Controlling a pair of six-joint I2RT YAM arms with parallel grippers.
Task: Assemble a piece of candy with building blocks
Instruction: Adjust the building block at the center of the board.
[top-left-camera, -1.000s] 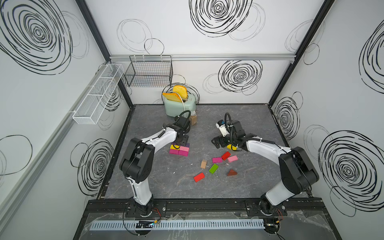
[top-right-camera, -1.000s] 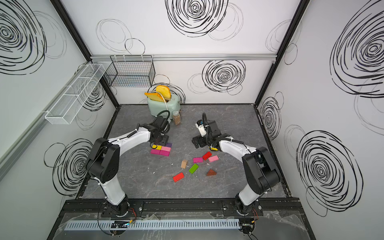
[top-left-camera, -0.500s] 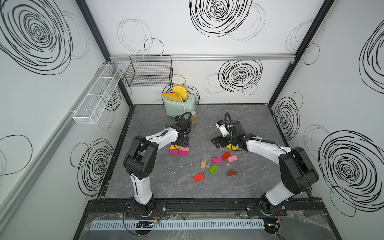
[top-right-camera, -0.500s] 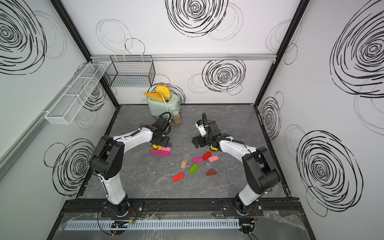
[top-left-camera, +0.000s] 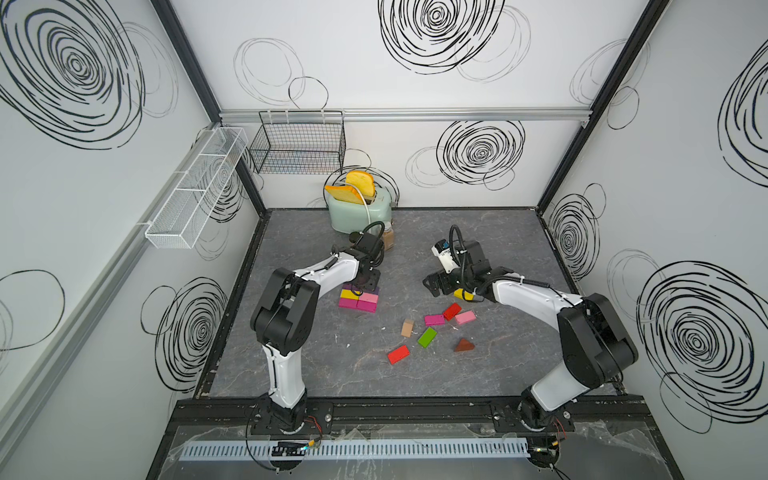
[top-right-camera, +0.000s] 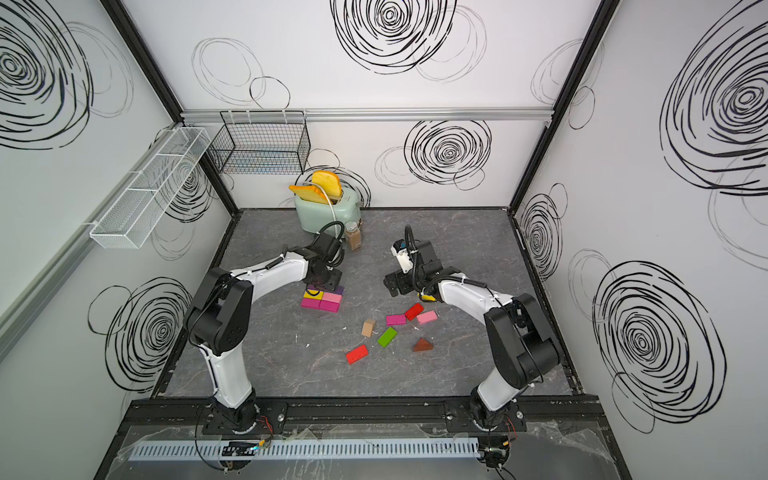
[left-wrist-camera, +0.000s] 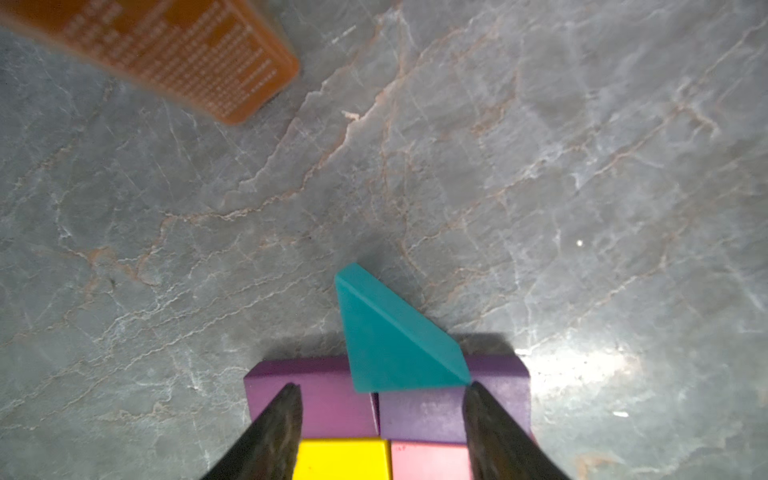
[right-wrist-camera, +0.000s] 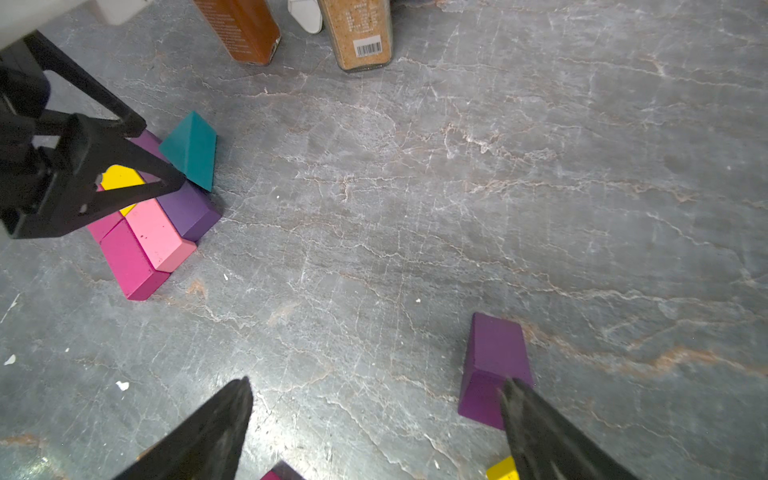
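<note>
Left arm (top-left-camera: 286, 307) elbow has shifted inward since the earlier frame. Left fingers (left-wrist-camera: 270, 436) apart, empty, tip beside teal wooden triangle (left-wrist-camera: 390, 345); right fingers (right-wrist-camera: 199, 436) wide apart, empty.

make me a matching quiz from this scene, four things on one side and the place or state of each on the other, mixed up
1 teal triangle
2 brown triangle
3 toast
4 right gripper

a in the toaster
b open
c at the purple bricks
d on the table near the green brick

Pairs: 1-c, 2-d, 3-a, 4-b
</note>
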